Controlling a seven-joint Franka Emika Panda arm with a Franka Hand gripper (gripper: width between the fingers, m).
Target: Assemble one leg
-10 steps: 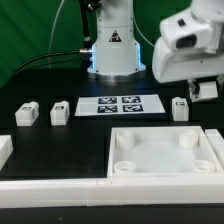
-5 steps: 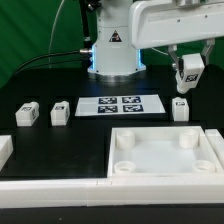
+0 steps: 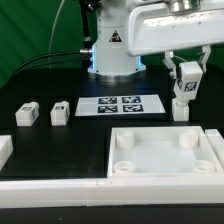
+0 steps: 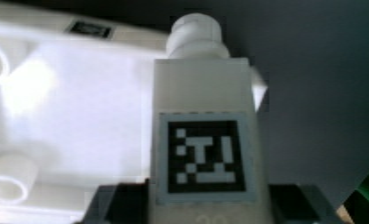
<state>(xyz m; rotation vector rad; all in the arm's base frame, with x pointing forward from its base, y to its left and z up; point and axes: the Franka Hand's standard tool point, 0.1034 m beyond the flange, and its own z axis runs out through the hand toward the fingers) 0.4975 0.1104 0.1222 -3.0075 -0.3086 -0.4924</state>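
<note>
The gripper [image 3: 188,74] is clenched on the leg [image 3: 186,90], holding it upright in the air at one o'clock from the tray [image 3: 160,153], peg downward, probably ready for a corner socket.

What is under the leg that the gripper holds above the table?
In the exterior view, another leg lies on its side on the black table just below the held leg. Their outlines meet there, so it cannot be seen whether the two legs touch.
</note>
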